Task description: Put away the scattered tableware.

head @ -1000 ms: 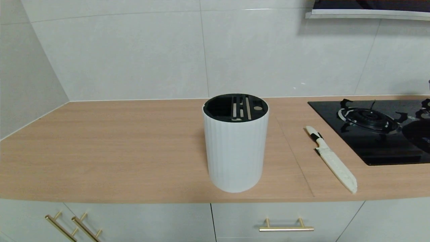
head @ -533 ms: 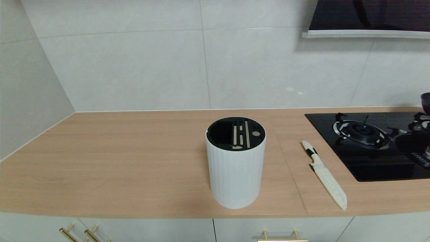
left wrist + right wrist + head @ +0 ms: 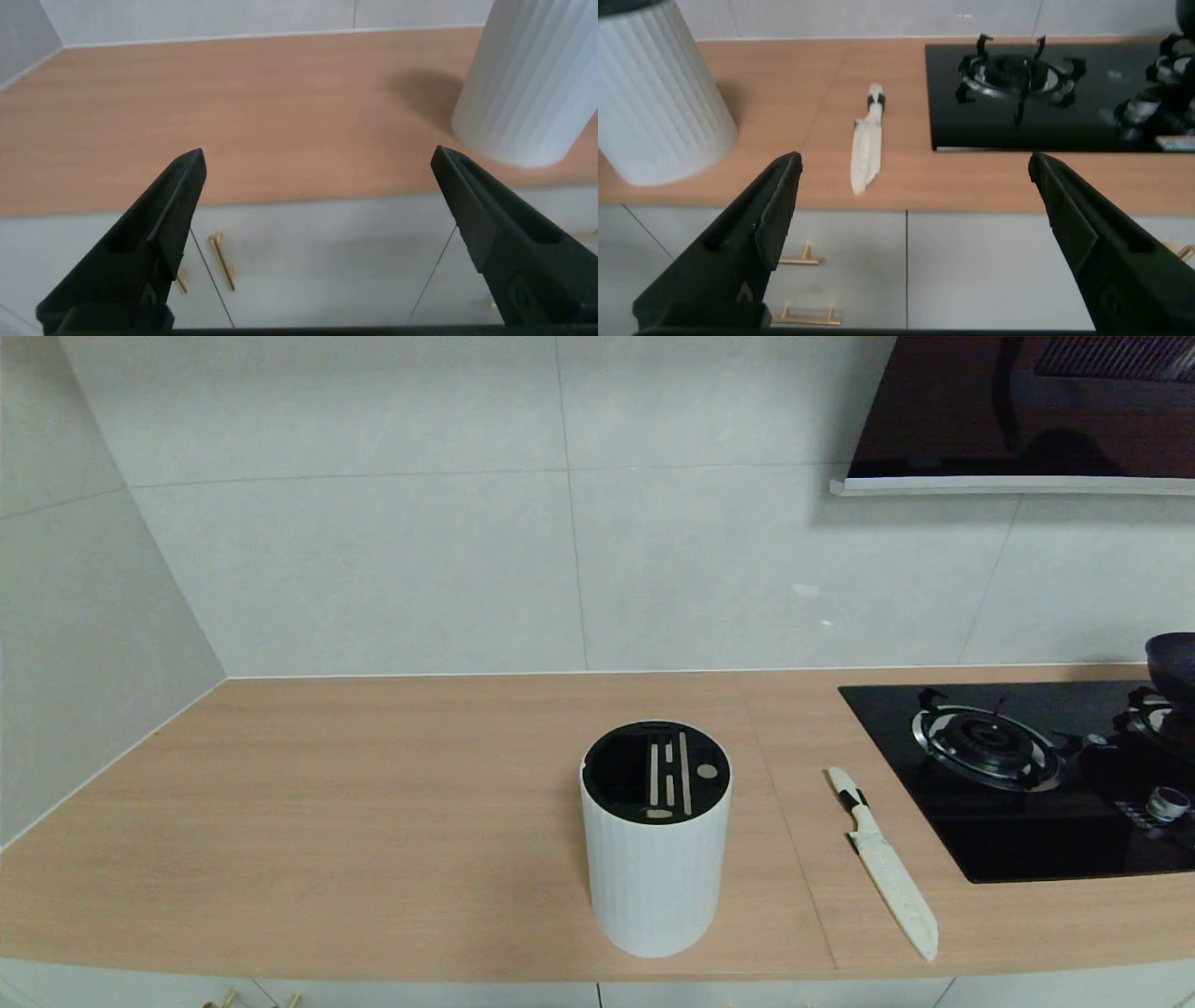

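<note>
A white ribbed holder (image 3: 655, 868) stands upright on the desk (image 3: 373, 803), near the front edge. Its black top (image 3: 656, 773) has one wide compartment, three narrow slots and a small round hole. The wide compartment is too dark to see into.

The knife (image 3: 882, 861) lies flat on the desk to the right of the holder, well apart from it, between the holder and a black gas hob (image 3: 1018, 840). It has a pale speckled blade and a white handle with a black band. The handle points to the wall and the tip to the front edge.

Grey tiles cover the wall behind the holder, and a dark hood (image 3: 1027, 411) hangs above the hob. A dark pot (image 3: 1172, 663) is cut off at the far right.

The left end effector (image 3: 317, 154) hangs before the desk's front edge, over cabinet fronts with brass handles (image 3: 222, 261), its fingers wide apart and holding nothing. The right end effector (image 3: 914, 159) is likewise spread and bare, facing the knife, with the holder off to one side.
</note>
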Motion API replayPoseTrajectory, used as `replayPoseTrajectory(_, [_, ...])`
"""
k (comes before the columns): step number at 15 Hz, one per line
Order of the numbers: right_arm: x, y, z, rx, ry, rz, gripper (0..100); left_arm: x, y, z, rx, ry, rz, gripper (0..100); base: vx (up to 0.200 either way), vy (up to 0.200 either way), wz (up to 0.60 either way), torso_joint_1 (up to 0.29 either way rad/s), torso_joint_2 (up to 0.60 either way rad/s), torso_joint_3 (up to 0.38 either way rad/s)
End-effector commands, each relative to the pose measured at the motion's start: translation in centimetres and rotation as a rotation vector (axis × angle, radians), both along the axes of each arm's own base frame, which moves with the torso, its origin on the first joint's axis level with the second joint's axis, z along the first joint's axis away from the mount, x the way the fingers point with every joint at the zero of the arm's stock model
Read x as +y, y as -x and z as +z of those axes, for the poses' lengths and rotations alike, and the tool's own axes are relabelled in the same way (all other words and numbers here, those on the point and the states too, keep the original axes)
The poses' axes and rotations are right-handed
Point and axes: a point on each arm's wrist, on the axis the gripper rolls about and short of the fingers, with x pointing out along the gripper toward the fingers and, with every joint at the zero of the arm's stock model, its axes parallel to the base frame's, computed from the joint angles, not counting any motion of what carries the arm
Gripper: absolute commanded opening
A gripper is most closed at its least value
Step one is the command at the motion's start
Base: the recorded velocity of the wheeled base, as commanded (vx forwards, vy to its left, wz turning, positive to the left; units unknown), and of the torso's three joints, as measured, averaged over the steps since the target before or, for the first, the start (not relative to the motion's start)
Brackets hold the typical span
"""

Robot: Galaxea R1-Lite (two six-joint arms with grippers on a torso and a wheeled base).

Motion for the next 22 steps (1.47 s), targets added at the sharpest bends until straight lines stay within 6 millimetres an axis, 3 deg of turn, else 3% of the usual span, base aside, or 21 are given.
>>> replayPoseTrajectory(1, [0.00, 0.00, 0.02, 0.001, 0.000, 0.000, 100, 0.00, -0.01, 0.00, 0.002, 0.000, 0.000, 100, 0.000, 0.000, 0.00, 0.203, -0.42, -0.217])
replayPoseTrajectory(5, [0.00, -0.02, -0.02, 0.002, 0.003, 0.000, 100, 0.00, -0.01, 0.00, 0.002, 0.000, 0.000, 100, 0.000, 0.000, 0.00, 0.155, -0.32, -0.166])
replayPoseTrajectory(22, [0.00, -0.02, -0.02, 0.002, 0.004, 0.001, 100, 0.00, -0.01, 0.00, 0.002, 0.000, 0.000, 100, 0.000, 0.000, -0.04, 0.000, 0.00, 0.000])
